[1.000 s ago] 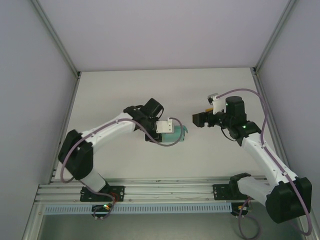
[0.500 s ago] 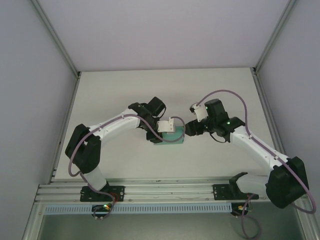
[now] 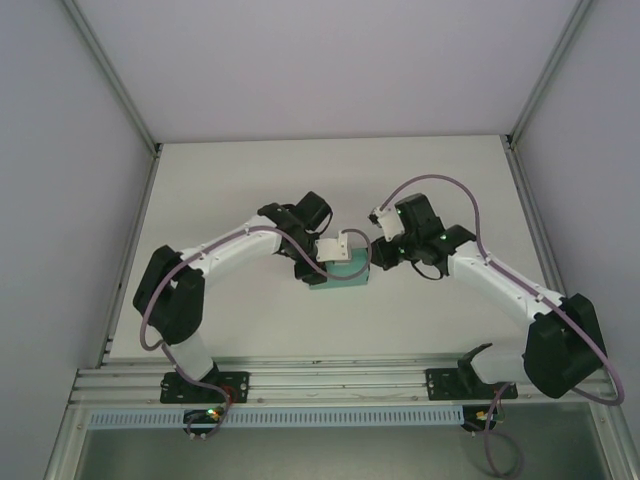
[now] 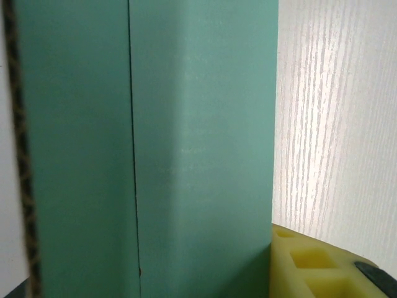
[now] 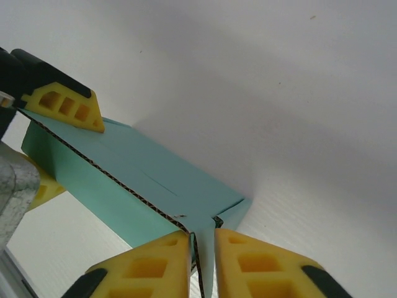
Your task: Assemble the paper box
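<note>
The paper box (image 3: pixel 345 275) is a teal-green card shell near the middle of the table, partly folded, with corrugated cut edges showing. My left gripper (image 3: pixel 320 270) is shut on its left end; in the left wrist view the card (image 4: pixel 186 124) runs up between the fingers, with one yellow pad (image 4: pixel 310 264) against its right face. My right gripper (image 3: pixel 376 257) comes in from the right. Its yellow pads (image 5: pixel 155 264) are closing on an upright end flap of the box (image 5: pixel 142 174) at the corner. The left gripper's yellow fingertips (image 5: pixel 65 102) show at the far end.
The white table (image 3: pixel 250 180) is walled by pale panels at the left, back and right. An aluminium rail (image 3: pixel 330 380) with both arm bases runs along the near edge. Both arms meet over the box at mid-table.
My right arm swung left toward the box and its jaws went from wide open to nearly shut around the end flap, still closing. The left gripper kept its hold and shifted the box slightly.
</note>
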